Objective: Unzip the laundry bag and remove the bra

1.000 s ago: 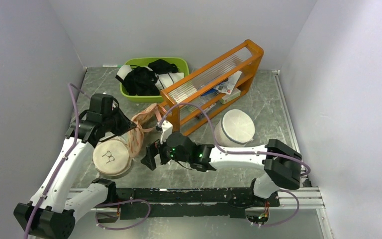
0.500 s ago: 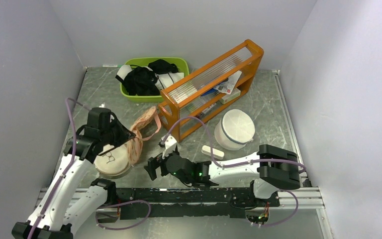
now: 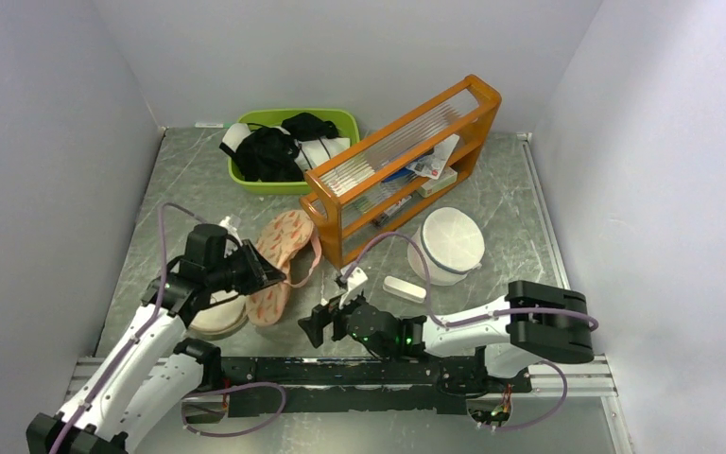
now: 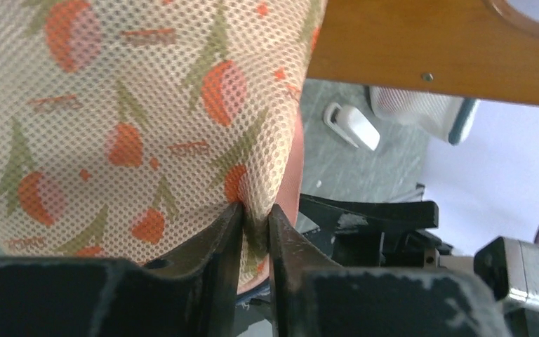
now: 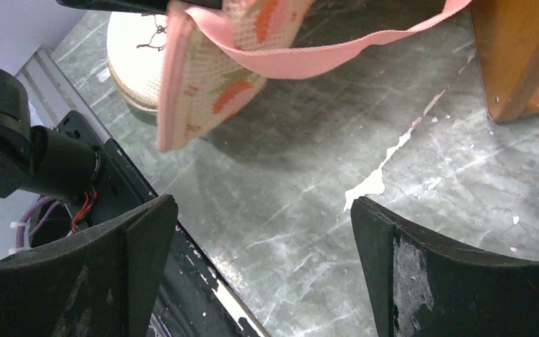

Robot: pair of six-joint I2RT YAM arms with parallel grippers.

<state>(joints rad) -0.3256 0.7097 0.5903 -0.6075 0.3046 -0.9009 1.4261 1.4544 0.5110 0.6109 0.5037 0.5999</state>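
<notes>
- Grey marbled tabletop (image 3: 501, 208), seen from above: the laundry bag (image 3: 282, 265) is just left of the orange rack (image 3: 397, 161); no bra shows.
- Left wrist: the left gripper (image 4: 255, 221) is clamped on soft, light mesh that should sag; the zipper rim looks the firmer hold.
- Right wrist: the right gripper (image 5: 263, 225) is spread wide and empty, near the rack's foot.

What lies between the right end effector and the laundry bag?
Nothing but bare table; the right wrist view shows the right end effector apart from the laundry bag.
</notes>
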